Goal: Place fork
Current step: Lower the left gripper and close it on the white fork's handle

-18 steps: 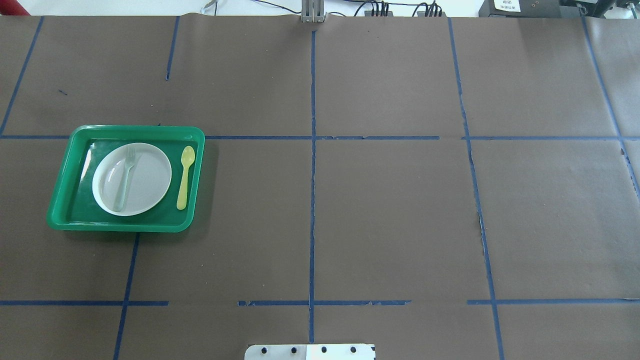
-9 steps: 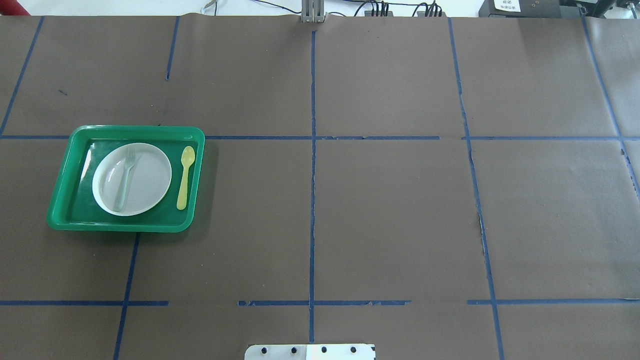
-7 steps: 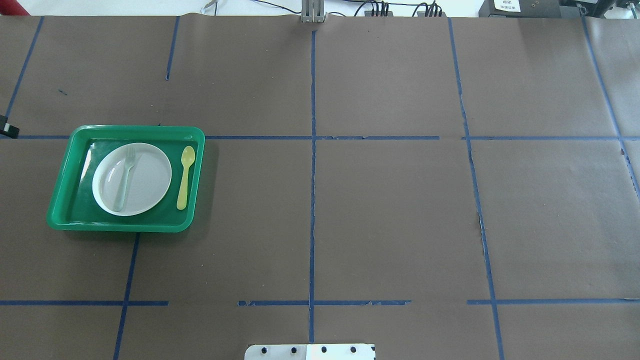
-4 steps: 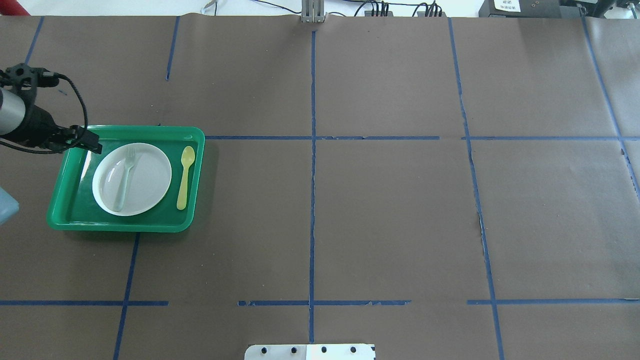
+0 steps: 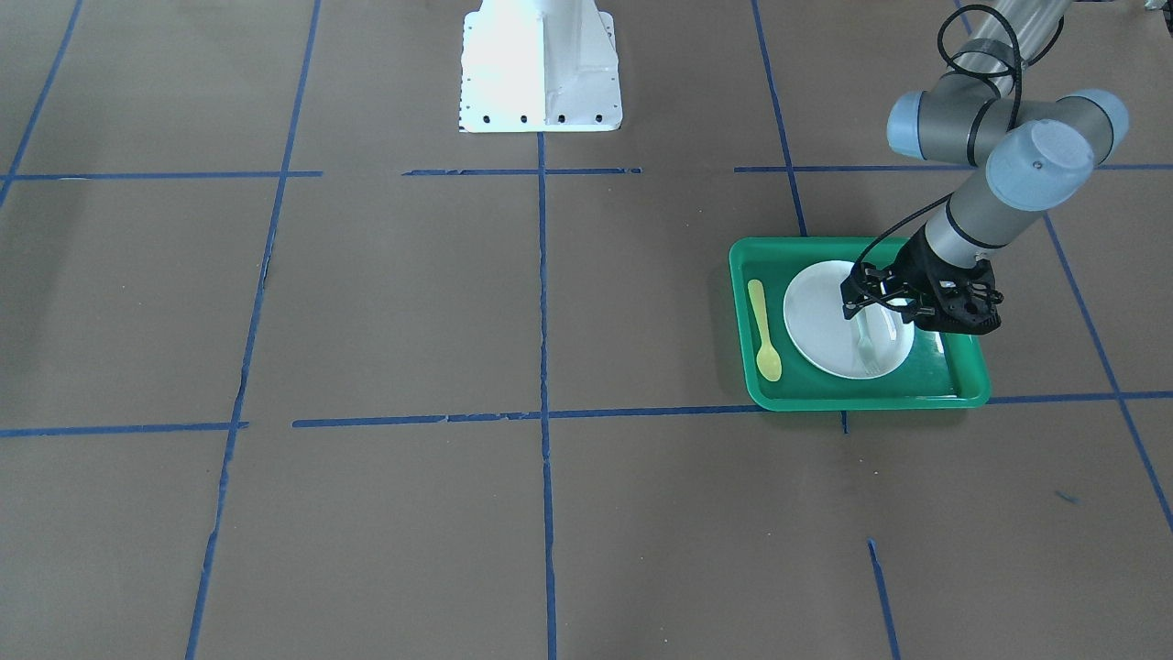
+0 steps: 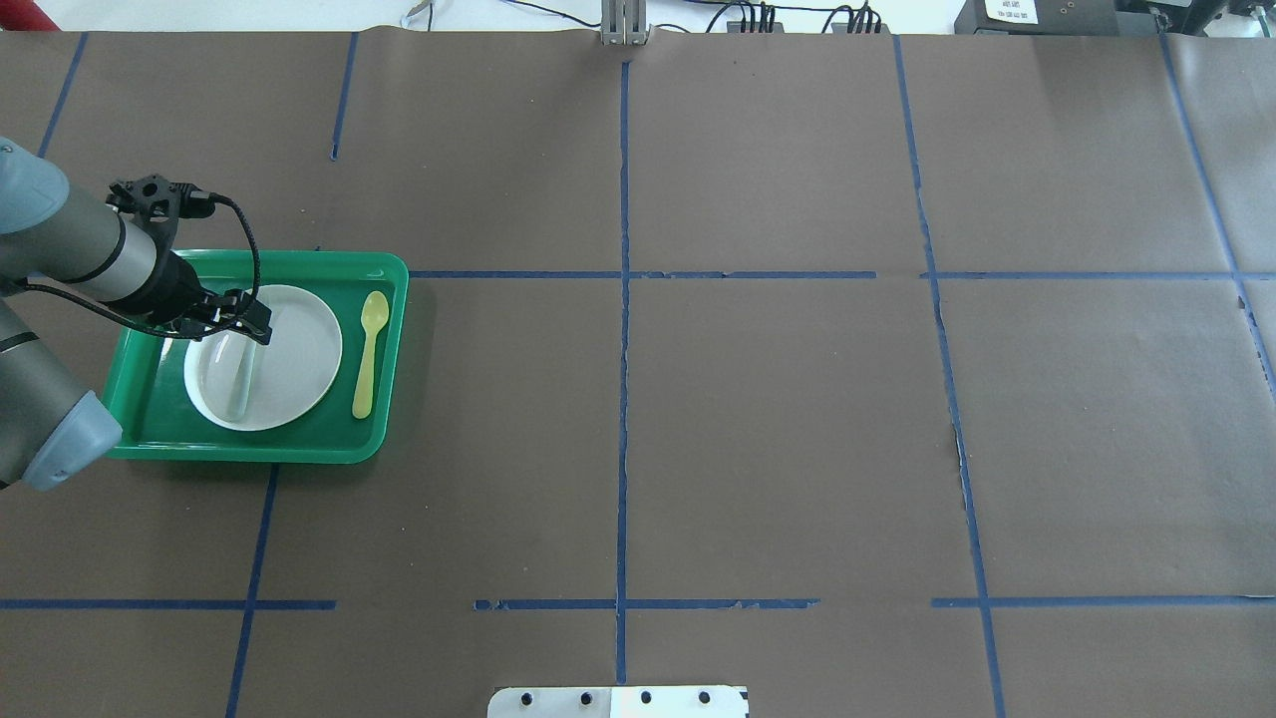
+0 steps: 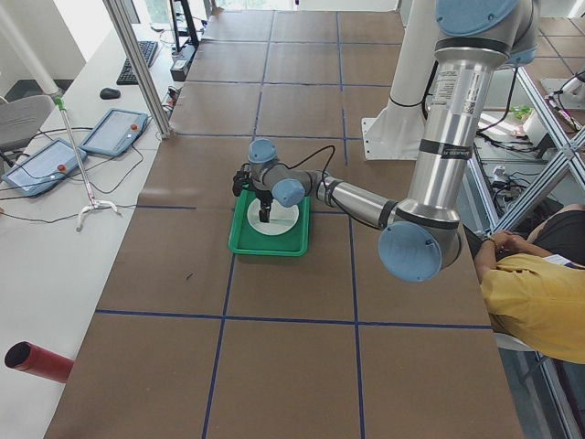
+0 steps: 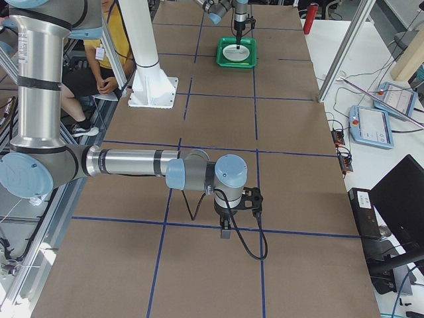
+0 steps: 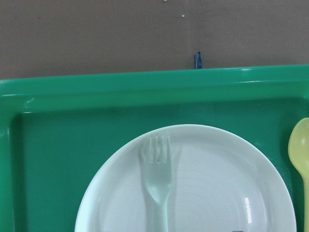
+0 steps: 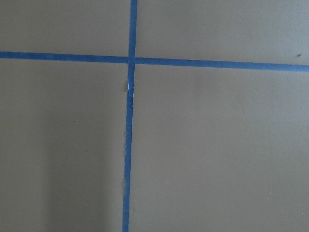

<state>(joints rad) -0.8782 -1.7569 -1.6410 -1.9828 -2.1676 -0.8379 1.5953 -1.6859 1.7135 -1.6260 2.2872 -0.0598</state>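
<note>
The pale fork point(image 9: 158, 191) lies flat on the white plate point(image 9: 227, 193) in the green tray point(image 9: 63, 145). Its tines point away from the robot, and its handle runs back clear of the left claw point(image 6: 247, 323) hovering above. The wrist view shows the tines; overhead, the claw hides them. The right claw point(image 8: 226, 230) is well apart. Both claws are open.
</note>
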